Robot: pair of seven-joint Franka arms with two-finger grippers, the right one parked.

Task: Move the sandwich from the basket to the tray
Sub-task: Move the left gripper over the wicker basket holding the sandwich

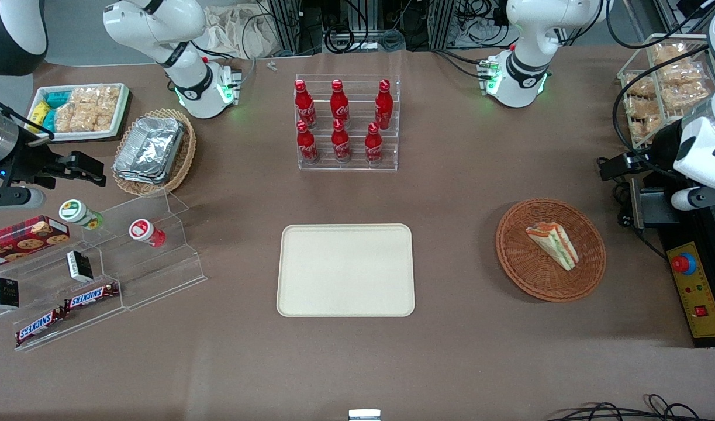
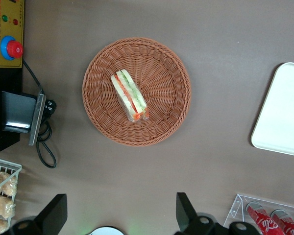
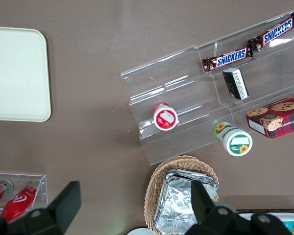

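One sandwich lies on its side in the basket, a wrapped wedge with white bread and orange-red and green layers, resting near the basket's middle. The basket sits on the brown desk toward the working arm's end, well apart from the tray. The tray lies flat near the middle of the desk, nearer the front edge than the bottle rack, and carries nothing.

From the wrist camera, the gripper hangs high above the desk with its two fingers spread wide and nothing between them. The sandwich and basket are below it and clear of both fingers; a corner of the tray also shows there.

Six red bottles stand upright in the clear rack, farther from the front camera than the tray. Toward the parked arm's end, a clear stepped stand holds two lidded tubs and snack bars, and a tan basket holds foil containers.
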